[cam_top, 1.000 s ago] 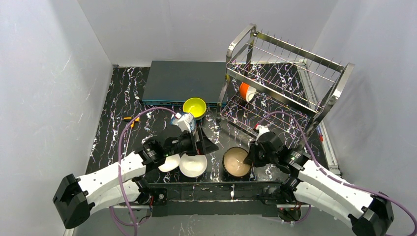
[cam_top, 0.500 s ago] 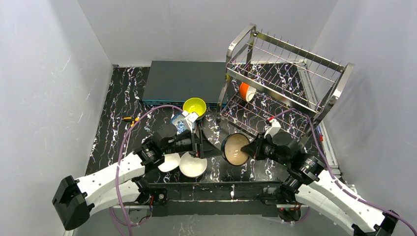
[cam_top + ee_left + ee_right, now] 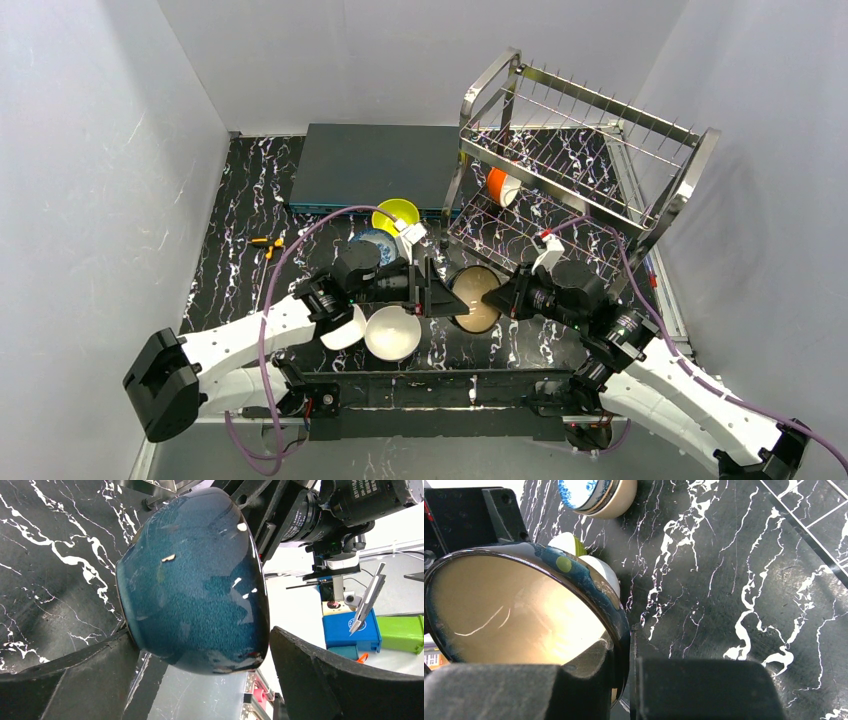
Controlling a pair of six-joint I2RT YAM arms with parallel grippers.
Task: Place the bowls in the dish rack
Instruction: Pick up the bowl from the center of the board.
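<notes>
Black marbled table (image 3: 235, 230), grey walls. My right gripper (image 3: 624, 665) pinches the dark blue bowl (image 3: 477, 298) by its rim, tipped on edge, near the dish rack (image 3: 690, 180). My left gripper (image 3: 200, 635) gapes around its body, unclamped. Glazed, probably slick and breakable, so the rim grips best.

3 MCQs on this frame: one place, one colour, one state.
1. Where is the orange bowl? A) on the grey box B) in the dish rack C) on the table
2. Inside colour of the held bowl? A) tan B) orange C) green
3. The right gripper is: A) open, empty B) shut on the bowl's rim C) out of view
1 B: it sits among the rack's prongs. 2 A: the right wrist view shows a tan inside. 3 B: it pinches the rim.
</notes>
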